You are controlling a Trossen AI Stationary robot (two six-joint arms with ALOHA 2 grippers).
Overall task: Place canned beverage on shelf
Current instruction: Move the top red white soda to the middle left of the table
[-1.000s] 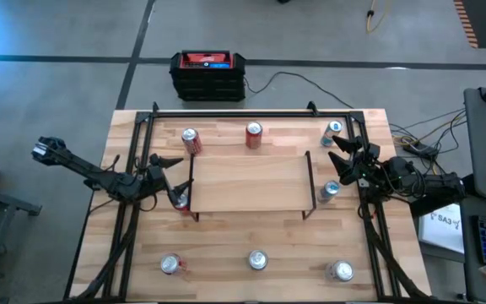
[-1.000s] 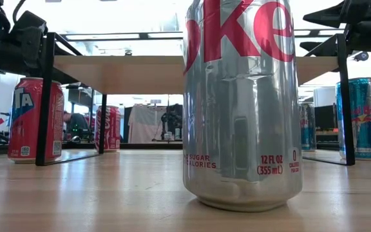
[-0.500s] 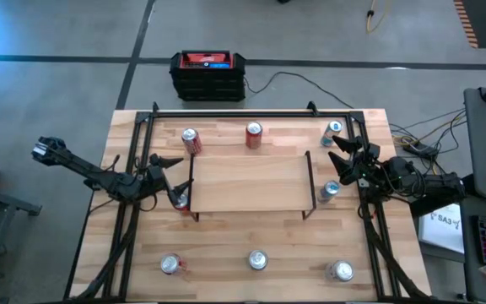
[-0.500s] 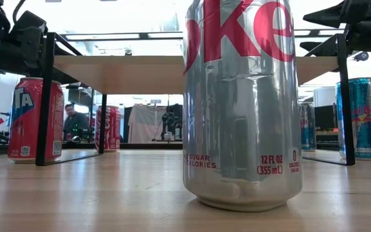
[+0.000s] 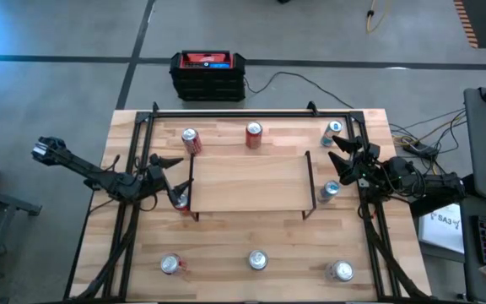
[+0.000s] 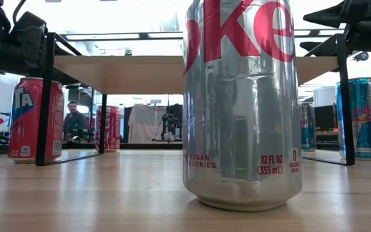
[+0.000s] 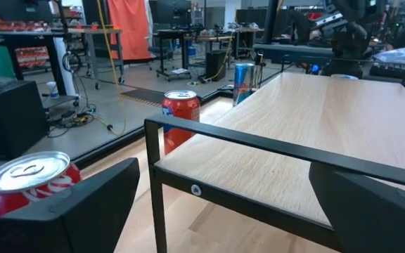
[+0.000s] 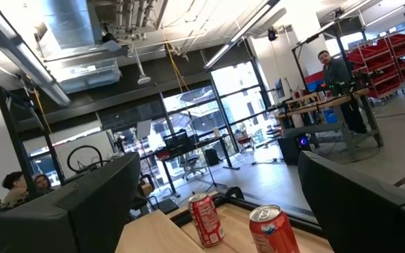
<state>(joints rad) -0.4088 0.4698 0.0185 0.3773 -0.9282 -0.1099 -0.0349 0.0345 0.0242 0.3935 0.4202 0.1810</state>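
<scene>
The shelf [image 5: 247, 181], a light-wood board on thin black legs, stands mid-table with nothing on it. My left gripper [image 5: 170, 175] hovers open and level at its left end, facing across the board [image 7: 294, 140]. A red can [image 5: 180, 200] stands on the table just outside the gripper's near finger [image 7: 83, 204]. My right gripper [image 5: 341, 153] hangs open at the shelf's right end, tipped slightly upward, with a blue can [image 5: 331, 190] on the table below and nearer. A silver cola can [image 6: 240, 103] stands at the near edge.
Two red cans [image 5: 191, 140] [image 5: 254, 134] and a blue can [image 5: 334, 131] stand behind the shelf. Two more cans [image 5: 170, 265] [image 5: 340, 271] flank the silver one near the front. Black rails [image 5: 251, 111] frame the tabletop. A black-and-red box [image 5: 208, 74] sits on the floor beyond.
Both arms and all the cans have kept still. In the room beyond the table, a person has come into view under the shelf.
</scene>
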